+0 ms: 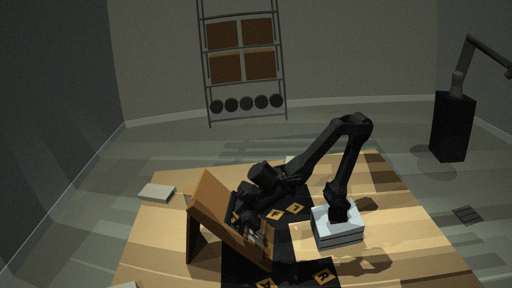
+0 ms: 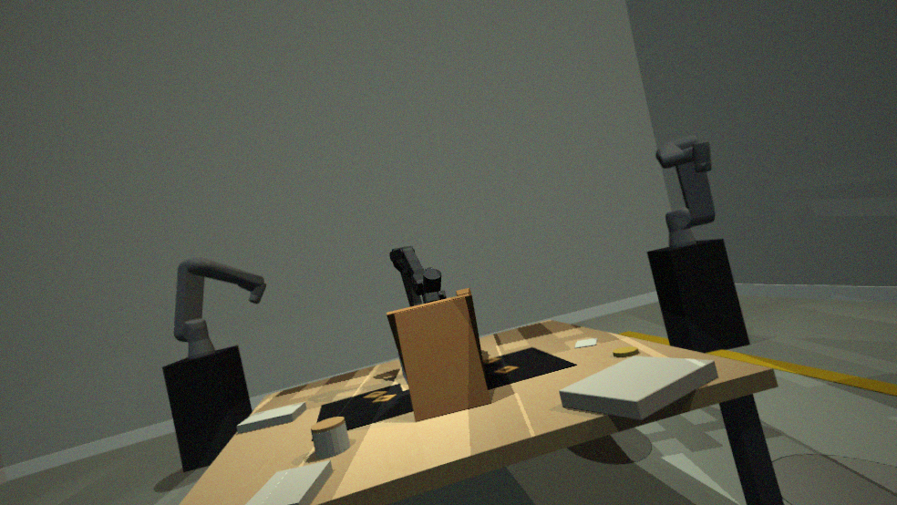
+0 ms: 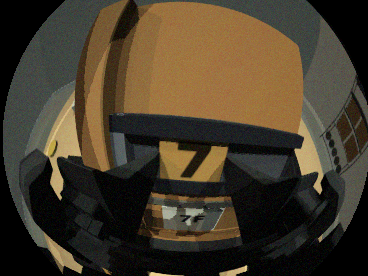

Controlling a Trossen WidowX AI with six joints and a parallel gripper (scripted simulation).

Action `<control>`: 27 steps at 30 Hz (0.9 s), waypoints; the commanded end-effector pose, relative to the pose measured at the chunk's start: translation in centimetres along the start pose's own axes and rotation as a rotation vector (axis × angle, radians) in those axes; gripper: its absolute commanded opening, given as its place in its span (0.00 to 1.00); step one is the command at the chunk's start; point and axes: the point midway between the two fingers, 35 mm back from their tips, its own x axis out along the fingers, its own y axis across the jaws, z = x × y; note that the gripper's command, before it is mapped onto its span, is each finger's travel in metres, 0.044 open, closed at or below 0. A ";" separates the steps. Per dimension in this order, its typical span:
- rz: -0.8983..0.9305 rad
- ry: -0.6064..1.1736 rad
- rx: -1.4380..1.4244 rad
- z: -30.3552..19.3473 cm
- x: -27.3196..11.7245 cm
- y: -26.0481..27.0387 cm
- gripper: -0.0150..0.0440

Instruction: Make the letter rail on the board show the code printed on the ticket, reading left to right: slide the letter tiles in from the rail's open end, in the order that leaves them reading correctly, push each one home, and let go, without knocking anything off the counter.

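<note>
My gripper (image 3: 192, 158) (image 1: 238, 215) is shut on the 7 tile (image 3: 205, 159), a yellow tile with a black 7, upright in the wrist view. The tile sits between the dark upper lip of the rail (image 3: 210, 126) and its lower lip, on the sloping wooden board (image 3: 220, 65) (image 1: 211, 187) (image 2: 439, 357). The fingers hide much of the rail on both sides. The pale ticket (image 3: 170, 218) below it reads 7F. An F tile (image 1: 274, 214) and another tile (image 1: 294, 207) lie behind the board; an R tile (image 1: 324, 276) and an A tile (image 1: 265, 283) lie in front.
The loose tiles lie on black mats (image 1: 304, 195) (image 2: 533, 364) on the wooden counter (image 1: 154, 228). A grey-white box (image 1: 156, 192) and a round tub (image 2: 330, 438) stand behind the board. A larger pale slab (image 2: 634, 382) lies near the counter's edge, with a yellow disc (image 2: 624, 352) beyond it.
</note>
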 end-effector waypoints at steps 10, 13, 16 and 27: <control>-0.004 0.001 0.004 0.0 0.0 0.6 0.25; -0.004 0.001 0.004 0.0 0.0 0.7 0.25; -0.004 0.001 0.004 0.0 0.0 0.9 0.25; -0.004 0.001 0.005 0.1 0.0 1.5 0.25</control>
